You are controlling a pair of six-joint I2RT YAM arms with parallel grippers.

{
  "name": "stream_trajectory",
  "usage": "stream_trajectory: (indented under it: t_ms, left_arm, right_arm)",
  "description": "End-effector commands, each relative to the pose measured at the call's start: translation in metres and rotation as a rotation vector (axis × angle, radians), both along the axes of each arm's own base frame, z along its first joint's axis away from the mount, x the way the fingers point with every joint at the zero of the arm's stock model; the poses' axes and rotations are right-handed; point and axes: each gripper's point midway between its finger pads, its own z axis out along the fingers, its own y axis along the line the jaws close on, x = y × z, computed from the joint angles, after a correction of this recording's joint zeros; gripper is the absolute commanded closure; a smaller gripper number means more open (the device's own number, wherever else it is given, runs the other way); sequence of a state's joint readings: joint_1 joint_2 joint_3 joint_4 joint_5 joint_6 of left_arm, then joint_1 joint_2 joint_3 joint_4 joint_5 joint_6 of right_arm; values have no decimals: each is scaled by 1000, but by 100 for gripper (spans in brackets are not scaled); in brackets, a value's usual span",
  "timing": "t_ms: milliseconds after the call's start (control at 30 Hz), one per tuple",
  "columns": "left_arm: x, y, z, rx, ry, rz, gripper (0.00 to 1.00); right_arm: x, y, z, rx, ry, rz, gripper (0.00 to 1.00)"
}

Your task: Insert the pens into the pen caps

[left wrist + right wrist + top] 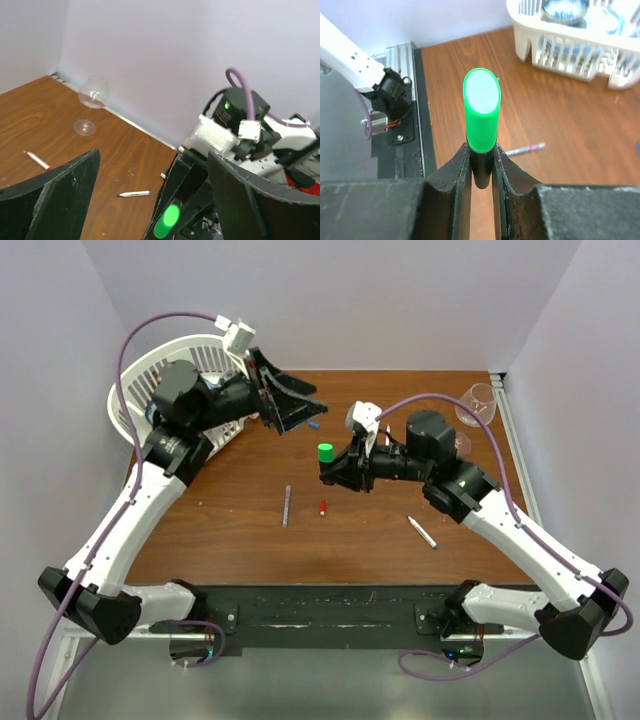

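My right gripper is shut on a stubby black marker with a green end, held upright above the table; in the right wrist view the marker sticks up between the pads. My left gripper is open and empty, raised near the dish rack, facing the marker's green end. A thin purple pen and a tiny red cap lie mid-table. A white pen lies to the right. A small blue piece lies by the left gripper; it also shows in the top view.
A white dish rack holding dishes stands at the back left. A wine glass stands at the back right corner. Walls close the table on three sides. The black base rail runs along the near edge.
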State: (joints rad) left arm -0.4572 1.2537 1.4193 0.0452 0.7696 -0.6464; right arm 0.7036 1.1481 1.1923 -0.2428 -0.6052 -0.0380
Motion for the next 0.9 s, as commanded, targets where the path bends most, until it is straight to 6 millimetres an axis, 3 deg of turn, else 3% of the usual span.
stream_trajectory:
  t_ms: [0, 67, 100, 133, 167, 200, 233, 267, 300, 333, 367, 433, 467, 667, 733, 867]
  left_arm:
    - [25, 25, -14, 107, 28, 202, 0]
    - [36, 45, -19, 129, 18, 354, 0]
    - [49, 59, -44, 164, 79, 467, 0]
    - [44, 71, -48, 169, 88, 521, 0]
    - [47, 79, -74, 215, 133, 571, 0]
    - [51, 95, -93, 272, 154, 655, 0]
    - [43, 105, -98, 286, 148, 683, 0]
    - [41, 112, -131, 342, 190, 707, 0]
    - [40, 122, -145, 369, 208, 756, 0]
    - [31, 130, -146, 358, 200, 776, 0]
    - [27, 134, -175, 395, 237, 787, 0]
    - [17, 143, -177, 363, 201, 813, 0]
    - [14, 145, -198, 387, 218, 812, 0]
    - [8, 163, -238, 491, 228, 861, 0]
    - [8, 172, -238, 485, 199, 906, 0]
    - [3, 175, -230, 453, 165, 917, 0]
  right_arm:
    - [30, -2, -28, 23, 131, -203, 100]
    - [44, 1, -59, -3, 278, -300, 100]
    - [49, 2, -71, 1, 326, -336, 100]
    - [55, 5, -80, 24, 415, -393, 100]
    - [61, 9, -100, 5, 475, -424, 100]
    - [67, 12, -108, 25, 545, -467, 100]
    - [72, 14, -117, 21, 587, -502, 100]
    - [81, 13, -121, 20, 606, -561, 100]
    - [86, 14, -147, -25, 685, -619, 100]
    - [90, 15, -156, -37, 705, -656, 100]
    - [98, 16, -161, -44, 714, -700, 100]
    - [102, 21, -191, -99, 785, -755, 100]
    - [103, 23, -198, -117, 797, -767, 100]
    - [100, 38, -247, -238, 870, -862, 93]
    - [100, 40, -269, -285, 891, -892, 94]
    - [100, 46, -286, -353, 917, -928, 96]
